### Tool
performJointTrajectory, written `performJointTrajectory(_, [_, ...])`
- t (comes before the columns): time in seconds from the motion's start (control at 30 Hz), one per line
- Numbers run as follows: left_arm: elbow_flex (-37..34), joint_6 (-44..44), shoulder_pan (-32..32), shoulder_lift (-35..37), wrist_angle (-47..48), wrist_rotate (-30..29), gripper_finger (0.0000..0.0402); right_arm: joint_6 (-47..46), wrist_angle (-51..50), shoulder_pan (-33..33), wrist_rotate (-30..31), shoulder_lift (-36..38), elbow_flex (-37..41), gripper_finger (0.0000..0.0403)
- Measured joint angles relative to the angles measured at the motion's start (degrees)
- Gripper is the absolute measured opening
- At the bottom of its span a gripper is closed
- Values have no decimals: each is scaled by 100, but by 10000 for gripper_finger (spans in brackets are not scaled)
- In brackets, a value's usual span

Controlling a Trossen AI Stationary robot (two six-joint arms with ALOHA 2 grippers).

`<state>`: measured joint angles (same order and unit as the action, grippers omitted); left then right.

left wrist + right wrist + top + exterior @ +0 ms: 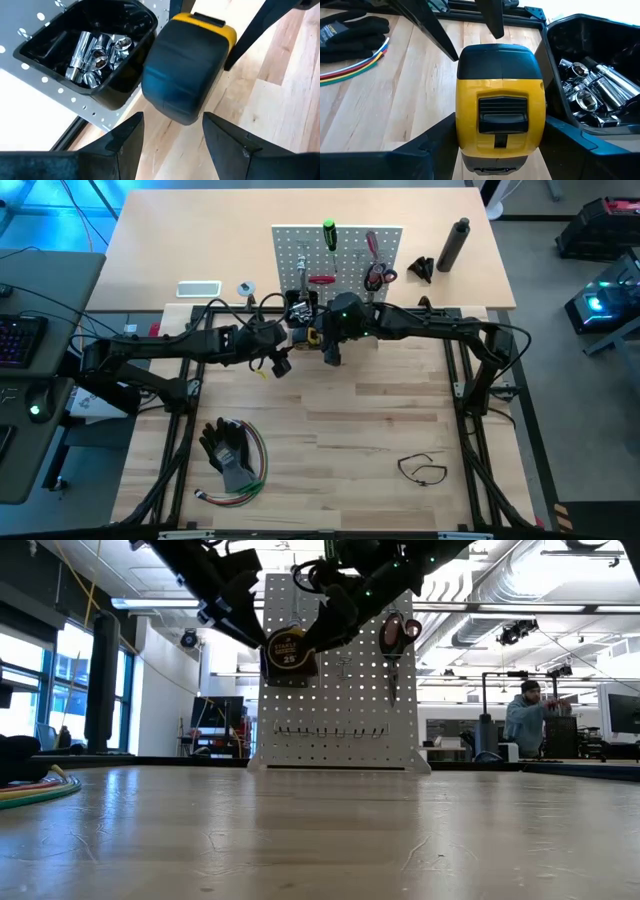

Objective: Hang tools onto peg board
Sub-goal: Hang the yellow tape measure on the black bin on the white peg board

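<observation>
Landmark: the peg board (338,255), upright at the far side of the table (380,440).

Near side, well apart from the board: a thin black loop (421,469) lies flat toward the right; gloves (228,452) with a wire bundle (248,480) lie toward the left.

Both arms reach in from the sides and meet just in front of the board, raised off the table. The right gripper (495,132) holds the tape measure (499,107): its fingers stand wide and press the yellow case on both sides. The tape measure hangs in the air just in front of the board, beside the black bin (92,47). The left gripper (172,125) sits just short of the tape measure, fingers spread with a gap on either side of the case, gripping nothing.

The bin holds shiny metal sockets (97,57); their number cannot be told.

On the board: a green screwdriver (328,234) near the top, a red-handled tool (322,280) lower, and red pliers (372,248) with red scissors (377,276) to the right. In the high view the grippers cover the board's lower edge and hide the tape measure only partly.

Beyond the board, a black cylinder (453,245) stands on the far table.
</observation>
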<state>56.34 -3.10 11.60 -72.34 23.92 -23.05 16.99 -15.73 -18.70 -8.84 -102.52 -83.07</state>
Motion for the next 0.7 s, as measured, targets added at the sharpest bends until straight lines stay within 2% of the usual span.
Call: performJointTrajectory(0.7, [0, 69, -9, 2, 214, 44, 196, 140, -30, 0, -13, 99, 0, 232])
